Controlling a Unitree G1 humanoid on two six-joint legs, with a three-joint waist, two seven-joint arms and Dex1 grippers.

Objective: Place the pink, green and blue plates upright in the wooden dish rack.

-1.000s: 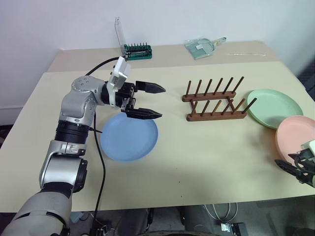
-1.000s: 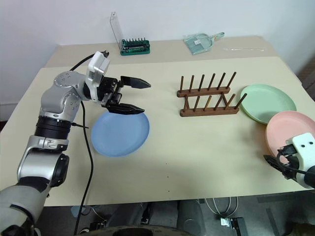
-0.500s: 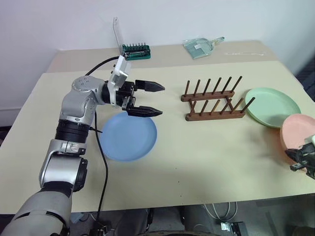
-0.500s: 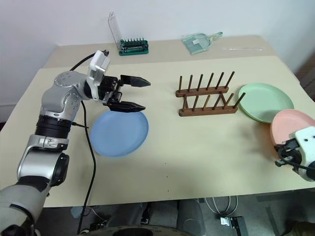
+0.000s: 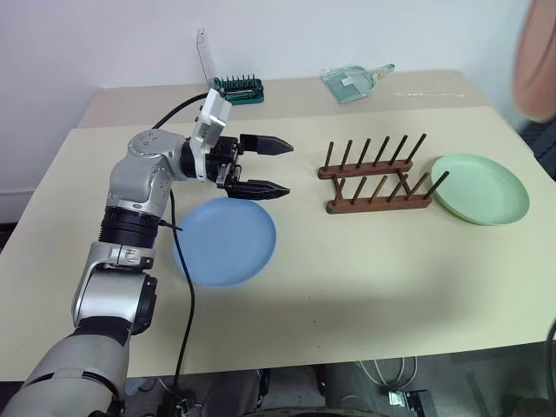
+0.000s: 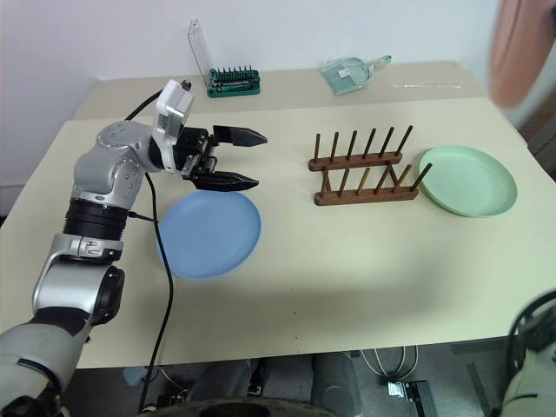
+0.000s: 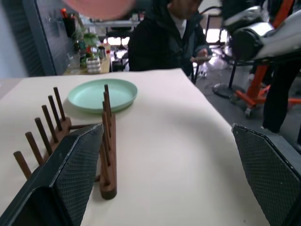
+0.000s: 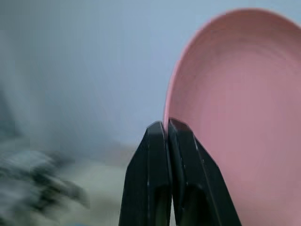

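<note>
The right tool [image 8: 167, 127] is pinching the rim of the pink plate [image 8: 235, 117], its two fingers pressed together on the edge, and the plate is hanging in the air at the far right of the head views, a blurred pink shape [image 5: 534, 65] high above the desk [image 5: 347, 278]. The wooden dish rack [image 5: 378, 178] is lying below and to the left of that plate, its two peg rows running left to right, so the plate's face is needing to turn crosswise to the rails before it drops between pegs; the left arm is plainly the nearer one. The green plate [image 5: 479, 188] is resting flat just right of the rack, and the blue plate [image 5: 226, 241] is lying flat well to the left, under the left tool [image 5: 274, 165], which is hovering with its fingers spread wide and holding nothing. Compared with a second ago, the pink plate is no longer lying on the desk beside the green one; it is lifted clear.
</note>
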